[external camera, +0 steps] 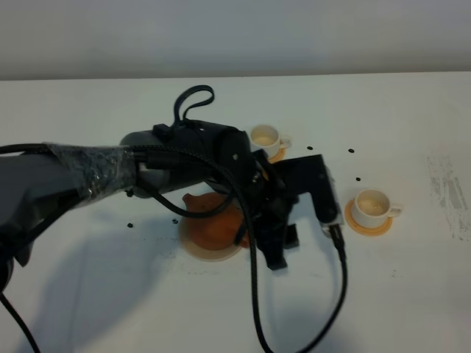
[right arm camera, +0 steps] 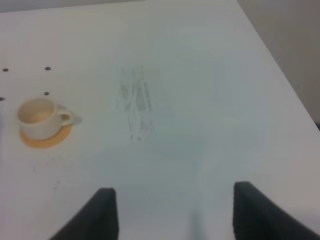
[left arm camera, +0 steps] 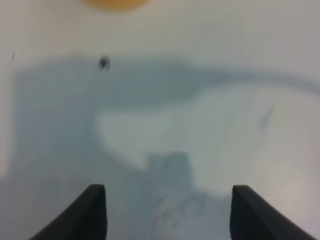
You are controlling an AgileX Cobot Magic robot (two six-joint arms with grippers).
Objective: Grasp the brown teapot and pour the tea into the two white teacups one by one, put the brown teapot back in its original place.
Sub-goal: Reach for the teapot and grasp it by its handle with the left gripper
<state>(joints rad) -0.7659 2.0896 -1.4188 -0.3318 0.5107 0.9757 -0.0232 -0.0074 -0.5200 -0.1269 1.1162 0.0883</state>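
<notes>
My left pincer [left arm camera: 167, 202]: wide open, with nothing in it; I see only white table [left arm camera: 210, 125] between the two black tips
Where my left pincer is: low over the table, just beside the brown teapot [external camera: 215, 225], on the side that faces the right cup [external camera: 371, 204]
Touching the teapot or not: I cannot tell
My left arm [external camera: 184, 158]: big and black; it reaches across the middle and hides a lot of the teapot
Brown teapot: it sits on the pale round mat [external camera: 212, 255], and only part of its red-brown body shows past my arm and cables
Far cup [external camera: 265, 137]: small and white, on the far coaster [external camera: 278, 155], just behind my left arm
Right cup: small and white, on the right coaster [external camera: 366, 226], well apart from the teapot, with its little handle turned away from the teapot
My right pincer [right arm camera: 172, 202]: wide open too, holding nothing, over bare table and well apart from the right cup
Marks on the table: a grey scuff [right arm camera: 135, 102] and a few dark dots [right arm camera: 47, 68] near the right cup
</notes>
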